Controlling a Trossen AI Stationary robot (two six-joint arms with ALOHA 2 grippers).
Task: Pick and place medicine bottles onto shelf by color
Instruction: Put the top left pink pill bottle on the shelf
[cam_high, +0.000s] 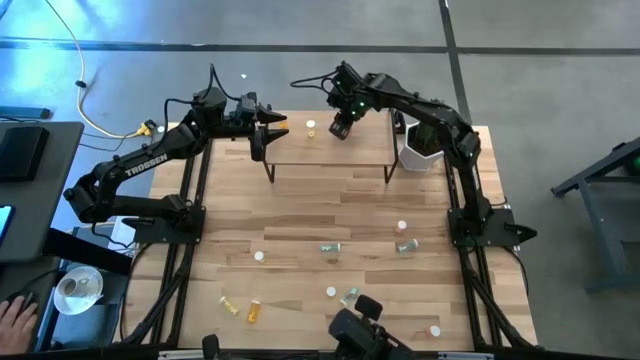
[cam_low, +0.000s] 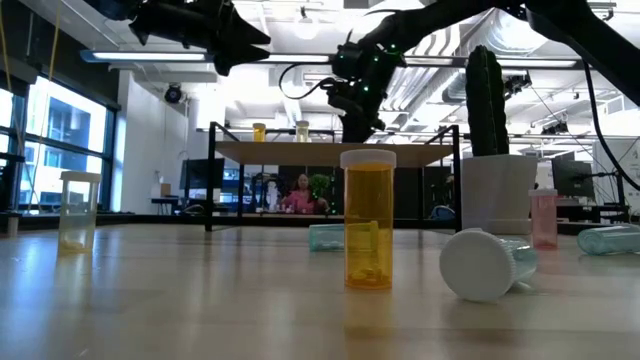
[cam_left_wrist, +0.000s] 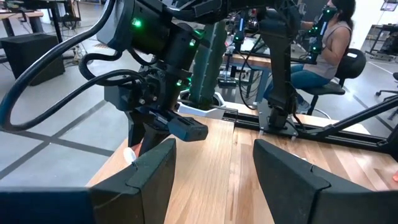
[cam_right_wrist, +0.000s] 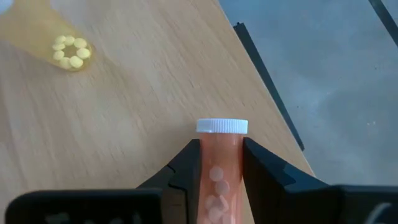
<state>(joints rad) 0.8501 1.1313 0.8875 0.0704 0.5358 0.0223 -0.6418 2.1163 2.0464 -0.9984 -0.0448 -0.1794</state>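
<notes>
Medicine bottles, loose ones, lie scattered over the lower half of the desk (cam_high: 300, 215) in the high view; largest close-up in the low view is an upright orange one (cam_low: 368, 220). Shelf (cam_high: 330, 152) stands at upper centre, a yellow bottle (cam_right_wrist: 62, 37) already on its board. Right hand (cam_high: 341, 127) hovers over the shelf, upper centre, fingers clamped on the body of a pink bottle (cam_right_wrist: 222, 171) just below its white cap. Left hand (cam_high: 262, 128) waits at the shelf's left end, fingers spread, holding nothing. Judgement: bottles are light, rigid, smooth plastic, apt to roll or slip; best gripped mid-body, across the cylinder.
</notes>
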